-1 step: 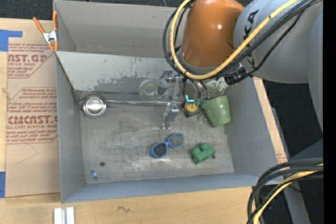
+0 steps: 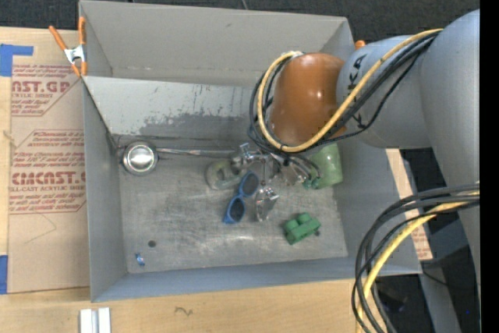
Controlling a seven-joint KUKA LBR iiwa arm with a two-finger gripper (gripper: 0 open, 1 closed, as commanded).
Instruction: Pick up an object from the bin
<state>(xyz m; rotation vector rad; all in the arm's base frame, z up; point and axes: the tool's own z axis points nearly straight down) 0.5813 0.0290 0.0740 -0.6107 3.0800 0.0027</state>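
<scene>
My gripper [image 2: 265, 200] reaches down from under the orange wrist cover into the middle of the bin. It is right beside a pair of blue sunglasses [image 2: 238, 200] that lies on the floor just to its left. A greyish rounded thing [image 2: 221, 172] lies up and to the left of the sunglasses. To the gripper's lower right, a small green toy block [image 2: 301, 228] sits apart from it. A pale green cup-like thing [image 2: 328, 165] stands to the right, partly behind cables.
A metal ladle lies along the back of the floor, its bowl [image 2: 140, 158] at the far left and its handle running right towards the gripper. A tiny blue bit [image 2: 139, 260] sits in the front left corner. The arm and cables overhang the bin's right side.
</scene>
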